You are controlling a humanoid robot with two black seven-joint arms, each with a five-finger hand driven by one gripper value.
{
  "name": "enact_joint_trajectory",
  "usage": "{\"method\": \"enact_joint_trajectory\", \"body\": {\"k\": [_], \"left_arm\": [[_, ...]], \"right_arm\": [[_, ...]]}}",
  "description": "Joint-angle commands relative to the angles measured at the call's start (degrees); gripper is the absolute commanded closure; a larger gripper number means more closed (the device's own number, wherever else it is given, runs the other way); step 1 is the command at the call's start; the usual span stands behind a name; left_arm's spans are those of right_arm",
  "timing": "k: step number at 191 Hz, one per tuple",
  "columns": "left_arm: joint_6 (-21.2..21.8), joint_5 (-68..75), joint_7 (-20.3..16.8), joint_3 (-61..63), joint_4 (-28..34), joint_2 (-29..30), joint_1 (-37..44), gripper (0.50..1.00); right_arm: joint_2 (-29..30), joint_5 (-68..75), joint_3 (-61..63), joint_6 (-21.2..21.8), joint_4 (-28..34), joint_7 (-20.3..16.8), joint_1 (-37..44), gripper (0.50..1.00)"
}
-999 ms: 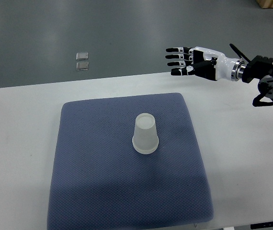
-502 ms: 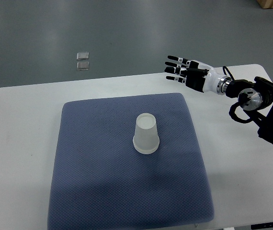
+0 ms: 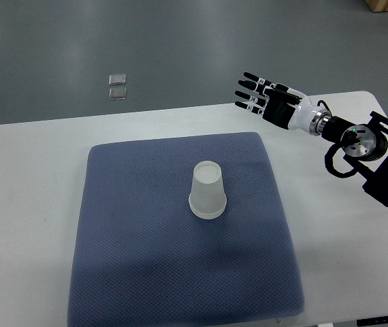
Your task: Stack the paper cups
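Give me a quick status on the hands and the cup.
Right hand open, empty, over table's far edge. Cup stack upside down on blue mat, untouched. Nothing between them.

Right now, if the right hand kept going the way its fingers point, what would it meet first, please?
Probably nothing: the right hand, open, points left and slightly away over the table's far edge. The paper cup sits well nearer, off that line, though height is unclear.

Lab or test room: plain white table point(image 3: 30, 157), blue mat point(image 3: 146, 272), bare grey floor point(image 3: 180, 48).

Right robot hand point(image 3: 270, 102), fingers spread
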Motion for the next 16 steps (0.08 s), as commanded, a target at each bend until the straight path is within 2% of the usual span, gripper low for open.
{"method": "enact_joint_trajectory", "body": {"k": [1, 16], "left_arm": [[0.0, 0.01, 0.01, 0.0, 0.0, 0.0, 0.0, 0.5], [0.0, -0.08, 0.01, 0.0, 0.0, 0.0, 0.0, 0.5]], "right_arm": [[0.02, 0.02, 0.08, 0.23, 0.04, 0.08, -0.06, 0.581], [0.02, 0.02, 0.17, 0.84, 0.04, 0.16, -0.06, 0.579]]}}
